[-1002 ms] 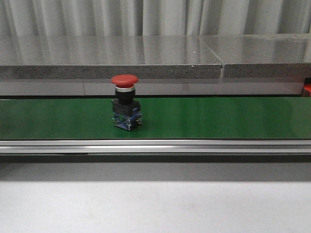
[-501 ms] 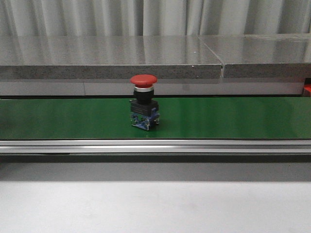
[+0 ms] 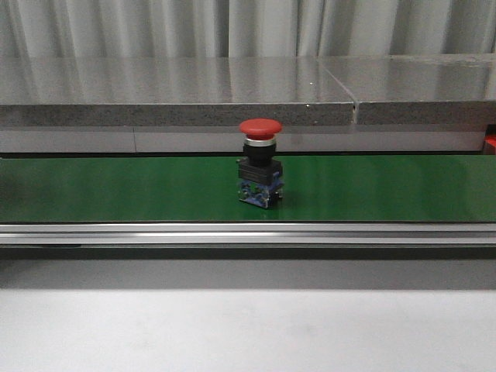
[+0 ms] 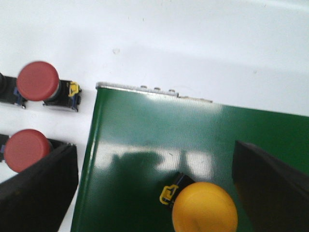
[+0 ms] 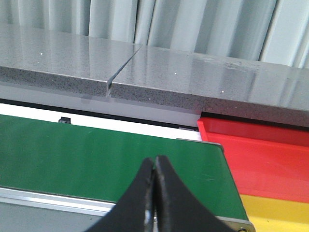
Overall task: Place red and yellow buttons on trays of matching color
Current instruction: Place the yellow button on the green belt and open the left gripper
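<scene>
I see the long green conveyor belt running left to right, with the red mushroom-head push button upright near its middle; neither arm shows in the front view. At the belt's right end sit the red plastic tray and yellow plastic tray. My right claw is pressed together, empty, over the belt's near edge. My left claw is spread wide around a yellow mushroom-head button.

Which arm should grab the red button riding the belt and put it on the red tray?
Probably the right gripper: its view shows the belt end beside the red tray. The red button travels rightward.
</scene>
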You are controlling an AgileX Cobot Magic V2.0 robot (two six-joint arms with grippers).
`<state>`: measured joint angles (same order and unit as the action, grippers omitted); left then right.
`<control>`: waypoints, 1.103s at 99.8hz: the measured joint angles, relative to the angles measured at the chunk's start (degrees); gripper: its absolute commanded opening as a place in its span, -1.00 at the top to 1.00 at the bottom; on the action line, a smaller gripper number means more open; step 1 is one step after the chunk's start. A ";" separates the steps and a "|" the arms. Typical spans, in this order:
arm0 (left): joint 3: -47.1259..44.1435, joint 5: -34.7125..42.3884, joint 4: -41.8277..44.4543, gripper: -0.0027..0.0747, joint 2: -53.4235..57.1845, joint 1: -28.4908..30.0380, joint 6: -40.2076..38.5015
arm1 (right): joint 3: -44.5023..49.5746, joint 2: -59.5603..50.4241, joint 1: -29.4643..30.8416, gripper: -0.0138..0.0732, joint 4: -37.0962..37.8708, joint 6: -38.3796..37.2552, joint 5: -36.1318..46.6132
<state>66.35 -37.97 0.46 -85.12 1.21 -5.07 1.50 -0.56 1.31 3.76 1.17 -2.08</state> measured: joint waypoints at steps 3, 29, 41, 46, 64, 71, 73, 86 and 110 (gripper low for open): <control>0.00 0.21 0.00 -0.58 1.36 -0.11 0.14 | 0.00 0.00 0.00 0.84 0.00 0.00 0.00; -3.61 5.19 0.00 -0.45 15.86 -4.22 1.17 | 0.00 0.00 0.00 0.84 0.00 0.00 0.00; -8.90 7.46 -0.09 -0.37 24.50 -6.18 1.40 | 0.00 0.00 0.00 0.84 0.00 0.00 0.00; -11.54 7.91 -0.09 -0.33 28.30 -6.65 1.40 | 0.00 0.00 0.00 0.84 0.00 0.00 0.00; -21.68 8.16 -0.09 -0.16 42.74 -7.17 1.40 | 0.00 0.00 0.00 0.84 0.00 0.00 0.00; -25.68 8.16 -0.09 -0.06 48.29 -7.17 1.40 | 0.00 0.00 0.00 0.84 0.00 0.00 0.00; -26.81 8.16 -0.09 -0.03 49.93 -7.21 1.40 | 0.00 0.00 0.00 0.84 0.00 0.00 0.00; -33.19 7.70 -0.46 0.26 58.74 -7.35 1.40 | 0.00 0.00 0.00 0.84 0.00 0.00 0.00; -40.26 4.98 -0.46 0.98 70.99 -7.35 1.40 | 0.00 0.00 0.00 0.84 0.00 0.00 0.00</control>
<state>26.09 -32.99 0.00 -14.13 -6.13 -3.67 1.50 -0.56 1.31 3.76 1.17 -2.08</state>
